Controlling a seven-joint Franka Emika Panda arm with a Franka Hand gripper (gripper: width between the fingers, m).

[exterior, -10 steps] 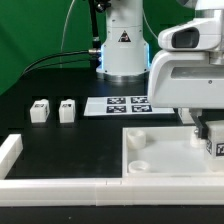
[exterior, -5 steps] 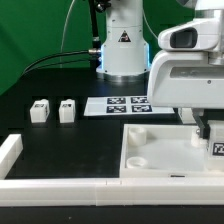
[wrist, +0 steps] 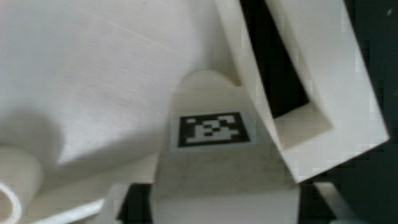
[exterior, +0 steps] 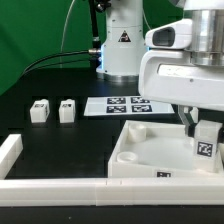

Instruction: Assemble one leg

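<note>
Leg point(exterior: 205, 148): small white rect. post w/ a black-and-white square tag on its face, held upright in the hand point(exterior: 204, 132) over the far-right part of the panel point(exterior: 150, 150), seen in the exterior view. Tag faces the camera there. Can't tell whether the post's bottom end touches the panel floor or sits just above it.

Hand: dark fingers closed narrow on the leg's upper part, post clamped between them; fingertips mostly hidden behind the post and the arm's white housing. In the wrist view the leg point(wrist: 217, 140) fills the middle, tag clear and square, white body tapering away toward the panel surface; the dark fingers show on both sides of it at the bottom there.

Panel: large white square tray w/ raised rim, lying flat on the black bench point(exterior: 60, 145), on the exterior view's right. Round boss point(exterior: 133, 158) inside it near the left corner. Small tag on its front rim. In the wrist view, panel rim point(wrist: 294, 90) runs just beside the leg, dark bench beyond.

Elsewhere: two more white tagged posts point(exterior: 39, 111) point(exterior: 67, 109) stand side by side on the bench at the exterior view's left, well apart from the panel. Marker board point(exterior: 120, 104) lies flat behind the panel, near the robot base. White rail along the bench's front edge point(exterior: 60, 184).
</note>
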